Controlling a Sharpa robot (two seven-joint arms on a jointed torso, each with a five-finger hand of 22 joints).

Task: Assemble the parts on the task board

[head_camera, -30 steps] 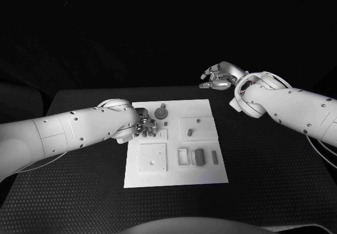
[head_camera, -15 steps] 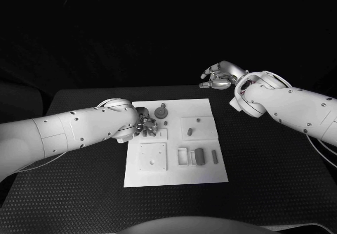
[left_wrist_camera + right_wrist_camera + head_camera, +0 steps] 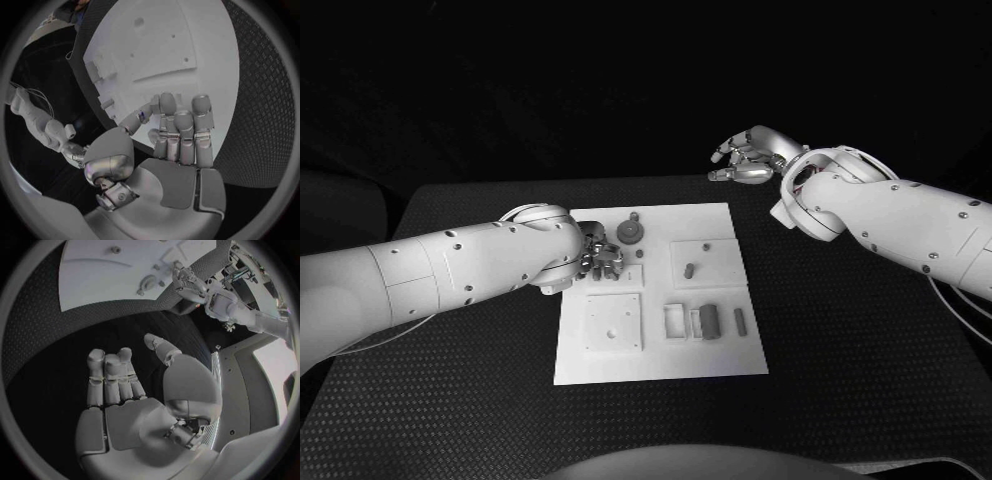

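The white task board (image 3: 661, 355) lies in the middle of the black table. My left hand (image 3: 600, 258) hovers low over the board's far left part, beside a round grey part (image 3: 632, 234). In the left wrist view the left hand (image 3: 178, 132) has its fingers side by side, pointing at the board (image 3: 169, 45), with the thumb drawn in against the nearest fingertip. Whether a small part sits in that pinch I cannot tell. My right hand (image 3: 747, 160) is raised beyond the table's far right edge; the right wrist view shows the right hand (image 3: 119, 380) holding nothing.
A short peg (image 3: 689, 268) stands in a raised square plate (image 3: 711, 250). Another square plate (image 3: 613, 320) lies at the near left. Beside it, two open white trays, a dark cylinder (image 3: 710, 321) and a thin bar (image 3: 740, 320) lie side by side. Black table surface surrounds the board.
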